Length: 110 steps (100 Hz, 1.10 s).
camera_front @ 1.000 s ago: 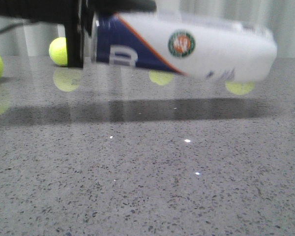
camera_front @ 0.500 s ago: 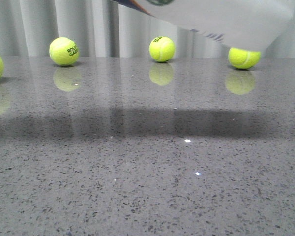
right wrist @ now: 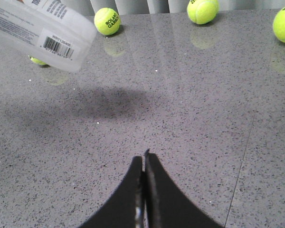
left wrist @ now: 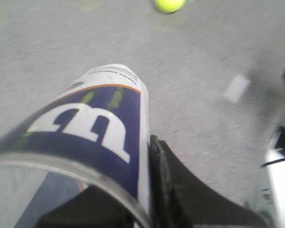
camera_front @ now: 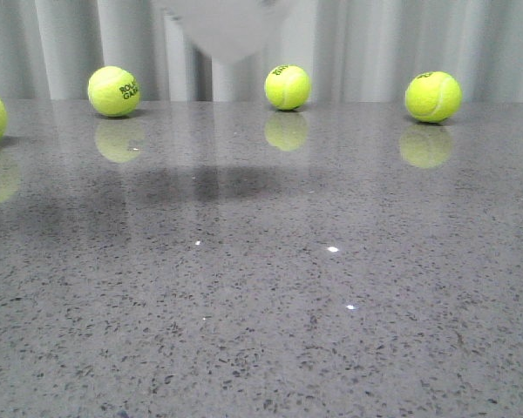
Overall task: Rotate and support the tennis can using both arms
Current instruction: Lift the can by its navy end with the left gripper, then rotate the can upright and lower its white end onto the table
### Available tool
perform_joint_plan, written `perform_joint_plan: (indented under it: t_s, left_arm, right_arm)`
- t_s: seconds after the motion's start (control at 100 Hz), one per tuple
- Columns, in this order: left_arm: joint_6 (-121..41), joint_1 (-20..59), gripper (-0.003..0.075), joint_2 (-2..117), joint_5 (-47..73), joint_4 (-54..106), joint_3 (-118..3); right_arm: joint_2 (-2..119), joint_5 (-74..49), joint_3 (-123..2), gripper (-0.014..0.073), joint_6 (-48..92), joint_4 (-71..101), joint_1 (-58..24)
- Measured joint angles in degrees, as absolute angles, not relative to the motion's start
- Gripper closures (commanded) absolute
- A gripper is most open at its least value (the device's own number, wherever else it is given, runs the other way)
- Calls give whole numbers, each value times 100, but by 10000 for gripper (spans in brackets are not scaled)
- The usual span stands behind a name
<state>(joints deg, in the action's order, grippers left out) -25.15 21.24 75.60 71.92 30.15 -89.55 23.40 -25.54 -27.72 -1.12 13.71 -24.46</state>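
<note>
My left pincer (left wrist: pixel 154 209) grips the tennis can (left wrist: pixel 92 133), lifted clear above the tabletop (camera_front: pixel 331 287). My right pincer (right wrist: pixel 143 164) hangs closed and empty.

Can (camera_front: pixel 227 26) rising and swinging out of front view: from lying lengthwise low across frame, navy end at left, to only blurred white end showing at top edge. Logo, emblem, black left tool no longer showing in front view. Shadow on counter (camera_front: pixel 261 287) shrinking from long band to short patch under can. Middle ball (camera_front: pixel 288 87) and right ball (camera_front: pixel 432 96) becoming fully uncovered.
</note>
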Motion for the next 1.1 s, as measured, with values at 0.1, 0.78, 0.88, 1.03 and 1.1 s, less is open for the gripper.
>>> perform_joint_plan:
  t_s: [0.1, 0.78, 0.88, 1.03, 1.1]
  left_arm:
    - [-2100, 2374, 741, 7560, 7214, 2129, -9087]
    - [-1455, 3905, 741, 8205, 7271, 167, -9110]
    - [-1446, 3903, 740, 8387, 7261, 154, -9110]
    - [-1446, 3903, 681, 8502, 7252, 145, -9110]
    - [-1446, 3903, 608, 8502, 7249, 145, -9110]
  right_arm:
    - [2340, -2554, -2772, 651, -112, 1371, -2446]
    - [2340, -2554, -2772, 651, -112, 1371, -2446]
    - [2340, -2554, -2772, 651, -112, 1371, -2446]
    - [2340, -2554, -2772, 651, -112, 1371, -2446]
    - [2340, -2554, -2772, 651, -112, 1371, -2446]
